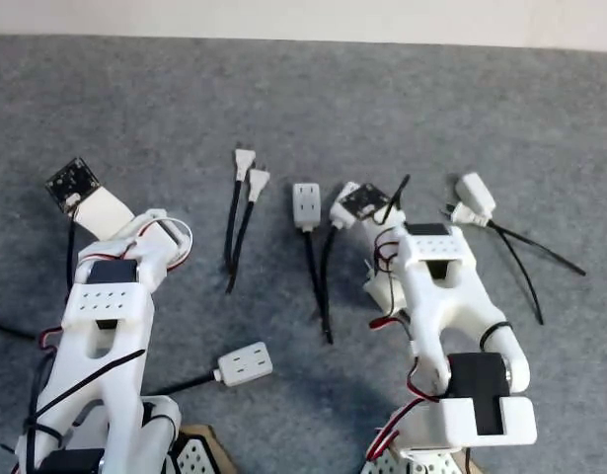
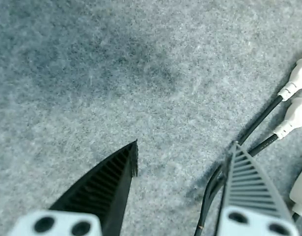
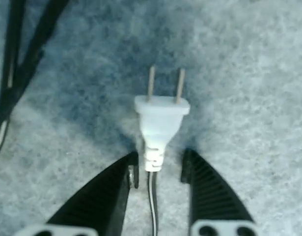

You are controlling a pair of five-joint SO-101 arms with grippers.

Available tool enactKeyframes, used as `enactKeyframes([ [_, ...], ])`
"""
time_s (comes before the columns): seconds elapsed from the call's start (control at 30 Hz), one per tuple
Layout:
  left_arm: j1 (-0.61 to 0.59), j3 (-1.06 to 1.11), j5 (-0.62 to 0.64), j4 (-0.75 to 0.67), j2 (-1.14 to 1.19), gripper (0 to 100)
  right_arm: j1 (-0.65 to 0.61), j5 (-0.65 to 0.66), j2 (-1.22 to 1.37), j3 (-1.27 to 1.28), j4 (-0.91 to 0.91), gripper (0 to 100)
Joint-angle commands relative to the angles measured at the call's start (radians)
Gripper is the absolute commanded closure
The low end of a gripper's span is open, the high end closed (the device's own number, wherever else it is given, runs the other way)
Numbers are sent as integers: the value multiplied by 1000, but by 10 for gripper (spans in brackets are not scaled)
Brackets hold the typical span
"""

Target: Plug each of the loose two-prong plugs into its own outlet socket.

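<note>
1. Grey carpet [image 1: 135, 99] covers the table.
2. Left gripper [image 2: 184, 143] hangs spread wide over bare carpet, holding nothing.
3. Right gripper [image 3: 159, 166] is parted, straddling the neck of the two-prong plug [image 3: 161, 115], apparently not yet pinching.
4. Outlet socket [image 1: 305, 202] lies near nine o'clock of the right arm's tip in the high view.
5. Prongs [image 3: 151, 83] point away from the gripper, so pinch squarely on the ribbed neck to keep them level.

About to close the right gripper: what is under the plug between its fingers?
Grey mat shows all around the plug, with nothing sticking out from under it. Its cord runs back through the right gripper. The patch directly beneath the plug body is covered.
</note>
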Motion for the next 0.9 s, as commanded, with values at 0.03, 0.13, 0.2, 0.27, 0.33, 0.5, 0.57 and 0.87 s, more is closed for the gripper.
enactKeyframes([
  [0.03,12,-7,9,-14,-2,712,-59,-9,-4,31,-38,995],
  [0.13,12,-7,9,-11,-2,712,-85,-9,-4,31,-67,980],
  [0.2,12,-7,9,-11,-2,712,-87,-9,-4,31,-73,967],
  [0.27,12,-7,9,-11,-2,712,-87,-8,-4,30,-73,940],
  [0.33,12,-7,9,-11,-2,712,-87,-8,-5,30,-68,897],
  [0.5,12,-7,9,-11,-2,712,-84,-8,-7,30,-67,797],
  [0.57,12,-7,9,-11,-2,712,-85,-5,-8,30,-68,793],
  [0.87,12,-7,9,-12,-2,712,-87,-9,-4,-28,-73,793],
])
